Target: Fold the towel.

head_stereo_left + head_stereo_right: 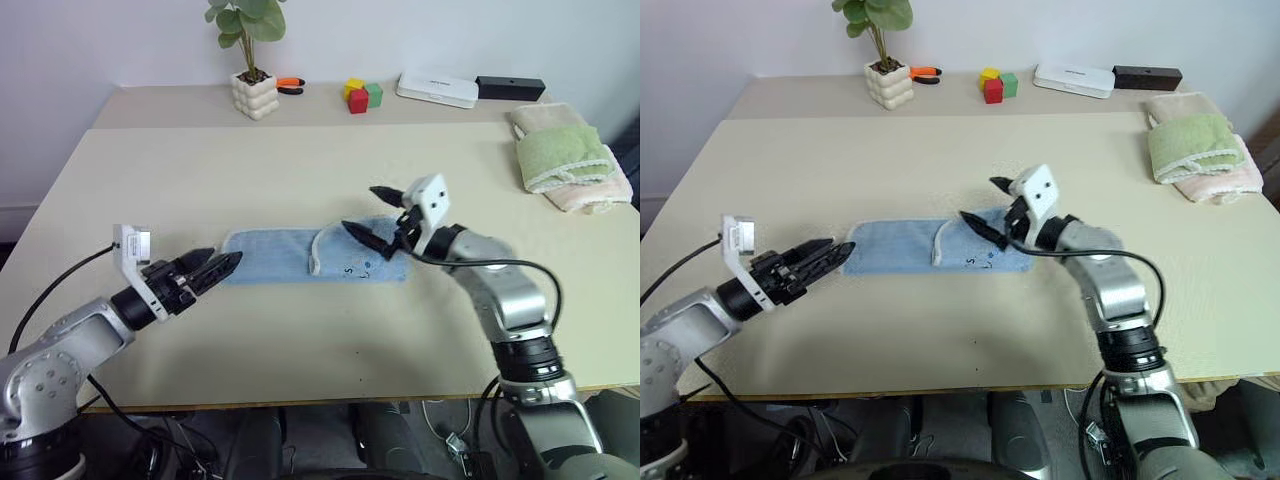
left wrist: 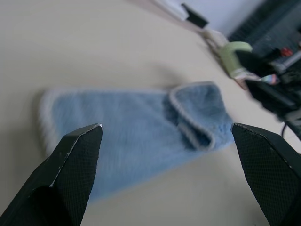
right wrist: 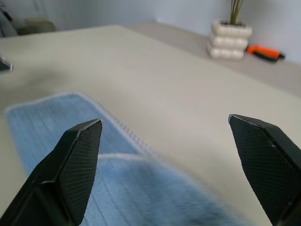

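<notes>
While both jaws are spread: nothing pins the towel, mid-counter.
Left gripper: off its nine o'clock end, empty.
Right gripper: above the folded three o'clock flap.
Risk: flap may spring back, or a careless regrasp may drag the layers askew.

The light blue towel lies flat on the table as a long strip, its right end folded over.
</notes>
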Tool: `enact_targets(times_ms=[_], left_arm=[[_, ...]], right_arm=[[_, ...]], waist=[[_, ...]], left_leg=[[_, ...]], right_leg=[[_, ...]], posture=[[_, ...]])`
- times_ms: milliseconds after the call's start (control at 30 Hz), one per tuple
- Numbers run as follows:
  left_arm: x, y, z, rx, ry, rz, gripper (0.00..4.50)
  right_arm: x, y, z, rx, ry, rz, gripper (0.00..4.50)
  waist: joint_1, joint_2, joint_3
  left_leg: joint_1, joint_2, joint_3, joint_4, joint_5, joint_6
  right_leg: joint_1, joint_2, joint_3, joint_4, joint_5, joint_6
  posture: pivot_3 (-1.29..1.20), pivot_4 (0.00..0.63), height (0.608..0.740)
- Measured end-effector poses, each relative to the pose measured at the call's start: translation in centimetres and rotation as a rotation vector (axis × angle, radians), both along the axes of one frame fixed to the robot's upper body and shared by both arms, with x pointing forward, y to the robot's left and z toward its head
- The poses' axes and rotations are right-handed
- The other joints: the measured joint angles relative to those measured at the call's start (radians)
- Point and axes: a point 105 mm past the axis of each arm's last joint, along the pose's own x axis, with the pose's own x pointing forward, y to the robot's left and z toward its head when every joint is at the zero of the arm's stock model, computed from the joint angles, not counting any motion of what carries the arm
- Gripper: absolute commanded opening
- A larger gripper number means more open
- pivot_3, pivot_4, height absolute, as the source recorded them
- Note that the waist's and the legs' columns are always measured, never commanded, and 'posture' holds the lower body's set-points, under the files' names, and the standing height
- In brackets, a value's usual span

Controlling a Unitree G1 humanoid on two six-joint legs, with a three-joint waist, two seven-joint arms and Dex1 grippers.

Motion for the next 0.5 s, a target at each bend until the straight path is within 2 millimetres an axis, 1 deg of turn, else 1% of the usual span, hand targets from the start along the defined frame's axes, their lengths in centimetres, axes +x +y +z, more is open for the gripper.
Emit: enact_targets(times_ms=[100, 167, 267, 367, 500], left_arm=[[-0.6, 0.0, -0.7, -0.019, 0.041, 0.075, 4.50], [-1.1, 0.1, -1.2, -0.016, 0.062, 0.134, 4.50], [-1.4, 0.6, -2.7, -0.138, 0.158, 0.264, 4.50], [-1.3, 1.1, -3.5, -0.212, 0.232, 0.355, 4.50], [-1.2, 0.9, -4.4, -0.234, 0.286, 0.415, 4.50]], right_arm=[[-1.2, -1.2, 0.3, -0.074, 0.052, 0.086, 4.44], [-2.0, -2.2, 0.8, -0.136, 0.050, 0.135, 4.44], [-3.1, -3.5, 1.8, -0.172, 0.035, 0.185, 4.44], [-3.4, -3.7, 2.6, -0.168, -0.016, 0.202, 4.44], [-3.5, -3.7, 2.3, -0.167, -0.017, 0.205, 4.44]], waist=[[0.000, 0.000, 0.000], [0.000, 0.000, 0.000], [-0.001, 0.000, 0.000], [-0.001, 0.000, 0.000], [0.002, -0.001, 0.000]], left_leg=[[0.000, 0.000, 0.000, 0.000, 0.000, 0.000], [0.000, 0.000, 0.001, 0.000, 0.000, 0.000], [0.001, 0.000, 0.001, 0.000, 0.000, 0.000], [0.001, 0.000, 0.001, 0.000, 0.000, 0.000], [0.001, 0.000, 0.002, 0.000, 0.000, 0.000]], right_leg=[[0.000, 0.000, 0.000, -0.001, 0.000, 0.000], [0.000, 0.000, 0.000, -0.001, 0.000, 0.000], [0.000, 0.000, 0.001, -0.001, 0.000, 0.000], [0.001, 0.001, 0.001, -0.002, 0.000, -0.001], [0.001, 0.000, 0.002, -0.002, -0.001, -0.003]], posture=[[0.00, 0.150, 0.740], [0.00, 0.150, 0.740], [0.00, 0.150, 0.740], [0.00, 0.150, 0.740], [0.00, 0.150, 0.740]])
